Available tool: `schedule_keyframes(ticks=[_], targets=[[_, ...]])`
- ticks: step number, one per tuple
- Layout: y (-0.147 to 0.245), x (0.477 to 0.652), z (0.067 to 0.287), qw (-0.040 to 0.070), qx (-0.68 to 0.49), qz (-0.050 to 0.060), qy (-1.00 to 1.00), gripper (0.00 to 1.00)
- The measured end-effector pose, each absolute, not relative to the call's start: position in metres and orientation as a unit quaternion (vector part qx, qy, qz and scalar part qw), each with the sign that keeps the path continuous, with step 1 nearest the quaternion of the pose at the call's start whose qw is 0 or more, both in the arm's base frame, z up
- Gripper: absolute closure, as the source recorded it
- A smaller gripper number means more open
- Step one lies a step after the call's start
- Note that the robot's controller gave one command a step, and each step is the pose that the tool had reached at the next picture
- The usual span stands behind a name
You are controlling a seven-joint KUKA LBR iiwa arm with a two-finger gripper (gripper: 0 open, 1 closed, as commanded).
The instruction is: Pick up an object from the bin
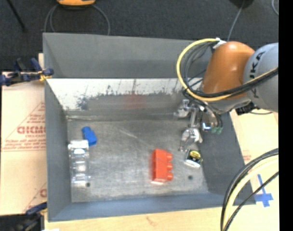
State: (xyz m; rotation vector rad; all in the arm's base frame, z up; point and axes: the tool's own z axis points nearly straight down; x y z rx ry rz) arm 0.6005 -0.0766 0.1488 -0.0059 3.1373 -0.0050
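Camera view puts your gripper (191, 137) at the 3 o'clock side of the bin (113, 93). A small yellow, black and white piece (193, 159) lies just beside it at its 6 o'clock, so it is likely your nearest pick. You cannot tell whether the jaws stand wide or narrow. A red block (162, 166) lies near at 8 o'clock. A blue piece (89, 135) and a clear piece (79, 165) sit well apart, toward 9 o'clock.
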Motion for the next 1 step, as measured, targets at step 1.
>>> schedule_keyframes(ticks=[1], targets=[[-0.0452, 0.5468, 0.0850, -0.002, -0.135, 0.000, 0.991, 0.00]])
